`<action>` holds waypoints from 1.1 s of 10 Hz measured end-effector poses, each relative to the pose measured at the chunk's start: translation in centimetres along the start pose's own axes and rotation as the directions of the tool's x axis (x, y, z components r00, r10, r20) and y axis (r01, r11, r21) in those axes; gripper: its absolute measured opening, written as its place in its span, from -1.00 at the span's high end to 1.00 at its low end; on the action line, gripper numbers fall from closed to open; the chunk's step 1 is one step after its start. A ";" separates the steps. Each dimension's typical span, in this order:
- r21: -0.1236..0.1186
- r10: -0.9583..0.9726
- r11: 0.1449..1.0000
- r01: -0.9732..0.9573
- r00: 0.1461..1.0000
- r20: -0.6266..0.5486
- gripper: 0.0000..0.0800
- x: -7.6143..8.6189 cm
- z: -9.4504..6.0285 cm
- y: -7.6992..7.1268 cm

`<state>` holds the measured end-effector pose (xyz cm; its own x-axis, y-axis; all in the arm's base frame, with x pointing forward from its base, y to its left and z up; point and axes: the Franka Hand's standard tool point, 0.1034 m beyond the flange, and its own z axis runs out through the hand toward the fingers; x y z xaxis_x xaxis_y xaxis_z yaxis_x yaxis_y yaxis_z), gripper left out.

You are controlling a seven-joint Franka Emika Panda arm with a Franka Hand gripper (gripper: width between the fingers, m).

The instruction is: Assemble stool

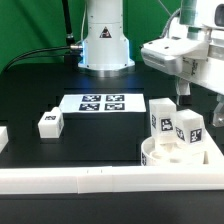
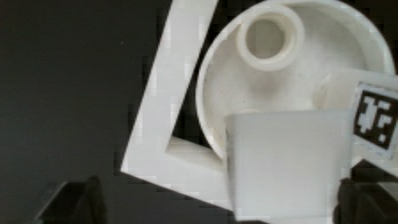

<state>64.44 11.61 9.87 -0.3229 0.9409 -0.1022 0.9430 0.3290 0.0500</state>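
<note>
Seat [image 2: 267, 98] white plastic, smooth (faintly glossy); legs [image 1: 162, 119] same white plastic; table [image 1: 30, 95] matt black.

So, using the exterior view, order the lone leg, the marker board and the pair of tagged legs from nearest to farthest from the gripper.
1. Pair of tagged legs: exterior view's right, just below the gripper.
2. Marker board: centre.
3. Lone leg: far left.

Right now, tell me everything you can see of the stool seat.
The seat is a round white disc, plastic by its look, lying flat in the corner of the white rails, close against them. One raised round socket stands empty; two tagged legs stand upright on it.
</note>
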 end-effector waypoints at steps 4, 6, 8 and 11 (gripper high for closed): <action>0.004 0.010 1.000 -0.010 1.000 0.000 -0.62 -0.3 0.2 -0.4; 0.000 0.016 1.000 -0.016 1.000 0.007 -0.62 -0.5 -1.3 -0.1; 0.006 0.027 1.000 -0.027 1.000 0.008 -0.62 -0.7 -1.6 -0.2; 0.007 0.045 0.999 -0.045 0.999 0.007 -0.62 -0.6 -1.3 -0.3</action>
<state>64.21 11.01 11.24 -0.2795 0.9542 -0.1068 0.9571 0.2857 0.0476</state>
